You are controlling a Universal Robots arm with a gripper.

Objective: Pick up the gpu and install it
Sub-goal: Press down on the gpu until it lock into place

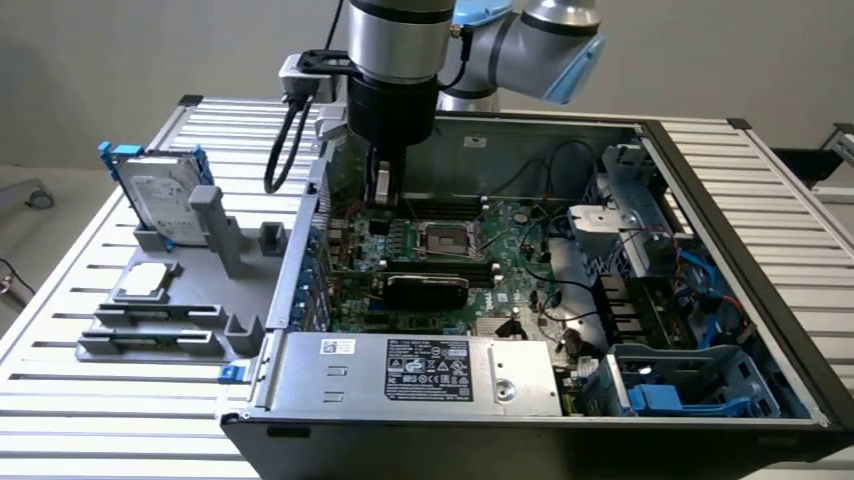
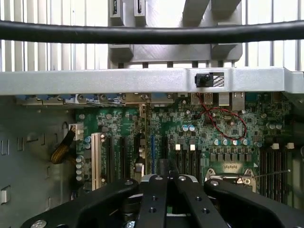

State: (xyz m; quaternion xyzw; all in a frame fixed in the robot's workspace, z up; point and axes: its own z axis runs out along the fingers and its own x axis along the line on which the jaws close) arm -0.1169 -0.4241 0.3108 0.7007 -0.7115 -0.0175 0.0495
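1. Exterior view: the tool (image 1: 382,188) hangs low inside the open computer case (image 1: 694,180), over the motherboard (image 1: 514,240) near the case's back wall, its fingers drawn fully together.
2. A thin pale strip shows between those fingers in this view; whether it is part of the tool or a held item, I cannot tell.
3. The gpu (image 1: 427,285) appears already seated: a long, flat card with a black cover, lying across the board just in front of the CPU socket (image 1: 445,238), toward the power supply (image 1: 427,372).
4. Its dark face hides the green board beneath; one long edge seems to meet the slot, but how deep it sits is not visible.
5. Wrist view: the closed tool (image 2: 166,183) sits just above the expansion slots (image 2: 121,154), with the grey parts holder (image 2: 175,28) on the worktop beyond the case wall.
6. Risk, as I judge it: so close to the board, any sideways drift could scrape capacitors or snag the red wire (image 2: 223,121).
7. A half-seated card could rock loose or bend its edge contacts if pressed unevenly.
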